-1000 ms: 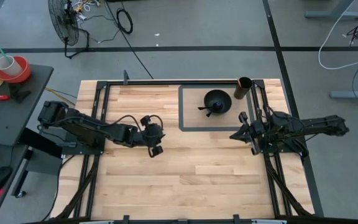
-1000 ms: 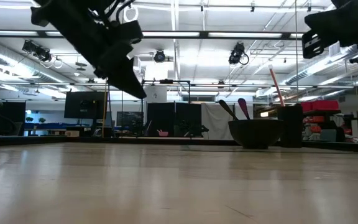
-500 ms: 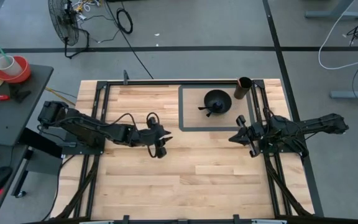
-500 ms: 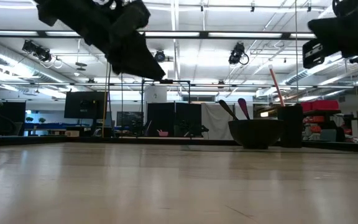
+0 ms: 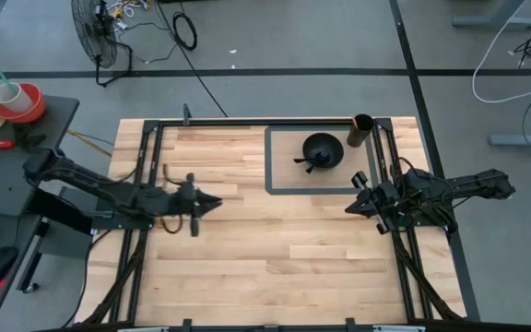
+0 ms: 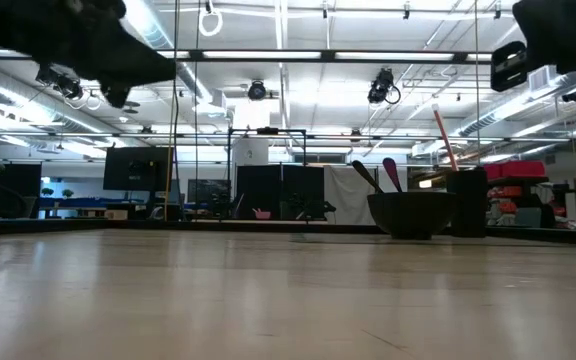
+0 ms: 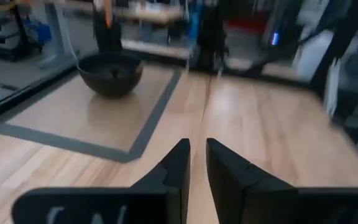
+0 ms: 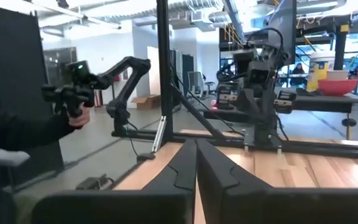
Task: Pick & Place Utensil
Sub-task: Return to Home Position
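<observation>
Left claw [image 5: 212, 202] and right claw [image 5: 349, 207] hover over wooden table [image 5: 275, 258].

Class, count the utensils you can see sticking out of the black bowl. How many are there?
2. In the low view, a dark-headed utensil and a purple-headed utensil rise side by side above the round black bowl. More may lie hidden inside it.

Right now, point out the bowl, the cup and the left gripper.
bowl [image 5: 323, 149]: high view, on its dark inside.
cup [image 5: 361, 130]: high view, on its side wall, at the table's far edge.
left gripper [image 7: 197, 163]: left wrist view, midway between its nearly closed fingertips.
</observation>
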